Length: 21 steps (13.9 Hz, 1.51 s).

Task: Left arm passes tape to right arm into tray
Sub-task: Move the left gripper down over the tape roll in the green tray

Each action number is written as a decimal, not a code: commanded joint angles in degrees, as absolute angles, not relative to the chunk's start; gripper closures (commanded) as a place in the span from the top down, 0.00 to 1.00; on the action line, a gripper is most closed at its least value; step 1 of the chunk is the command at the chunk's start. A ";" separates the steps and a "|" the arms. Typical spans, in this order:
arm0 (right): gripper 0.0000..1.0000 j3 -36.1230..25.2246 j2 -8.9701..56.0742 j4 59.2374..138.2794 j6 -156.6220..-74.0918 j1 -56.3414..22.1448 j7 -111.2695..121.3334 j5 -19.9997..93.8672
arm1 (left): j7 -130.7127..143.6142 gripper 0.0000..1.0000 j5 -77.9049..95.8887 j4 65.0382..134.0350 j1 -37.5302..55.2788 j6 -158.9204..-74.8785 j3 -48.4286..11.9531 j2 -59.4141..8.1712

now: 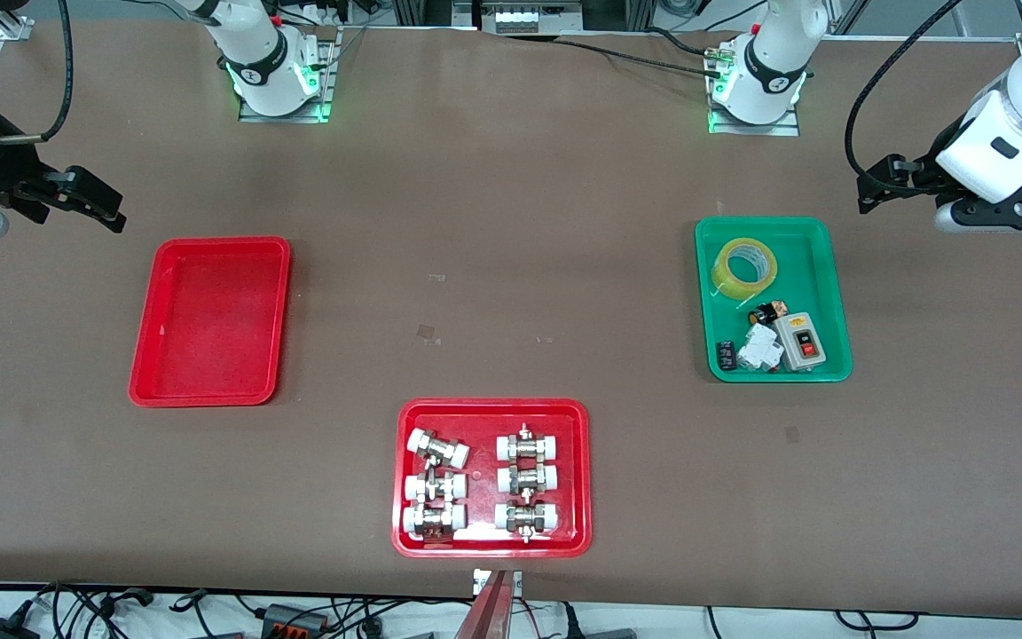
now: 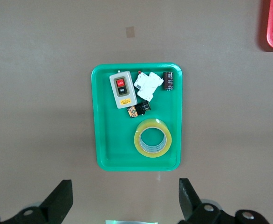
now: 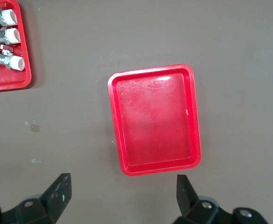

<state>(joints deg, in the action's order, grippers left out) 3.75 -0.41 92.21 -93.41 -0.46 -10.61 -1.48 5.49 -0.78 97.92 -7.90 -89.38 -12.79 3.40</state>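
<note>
Hovering spread: left claw [image 2: 122,203] above green tray [image 2: 101,140], right claw [image 3: 120,198] above tray [image 3: 115,121].

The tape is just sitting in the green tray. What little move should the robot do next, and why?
Probably the left tool should come down over the tape. The roll lies flat in the green tray, apart from the small parts beside it, and the tool is open and holds nothing. The right tool, also open, waits above the plain red tray, which holds nothing.
</note>
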 commanded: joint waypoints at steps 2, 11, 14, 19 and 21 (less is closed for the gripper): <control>1.00 4.04 0.44 90.70 -92.37 -0.09 -9.85 1.23 | 6.06 1.00 0.35 97.21 -8.09 -88.95 -13.01 3.43; 1.00 3.34 0.62 90.17 -90.53 0.62 -10.81 0.88 | 4.84 1.00 0.26 97.38 -7.38 -88.07 -13.45 1.67; 1.00 3.78 0.53 91.58 -91.06 0.09 -10.81 0.88 | 2.64 1.00 0.26 99.40 -7.91 -89.29 -13.36 -1.47; 1.00 3.78 0.70 92.20 -91.06 0.09 -10.90 1.14 | 2.72 1.00 -0.09 114.55 -8.00 -105.16 -13.36 -5.10; 1.00 3.78 0.70 92.11 -91.32 0.09 -10.81 0.97 | 2.99 1.00 -0.09 125.37 -7.74 -115.61 -13.80 -3.52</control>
<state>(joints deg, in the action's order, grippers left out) 3.74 1.14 91.93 -91.52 0.07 -10.67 0.23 4.06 -0.68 114.63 -7.55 -107.40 -13.34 -7.40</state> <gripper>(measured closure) 0.000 0.000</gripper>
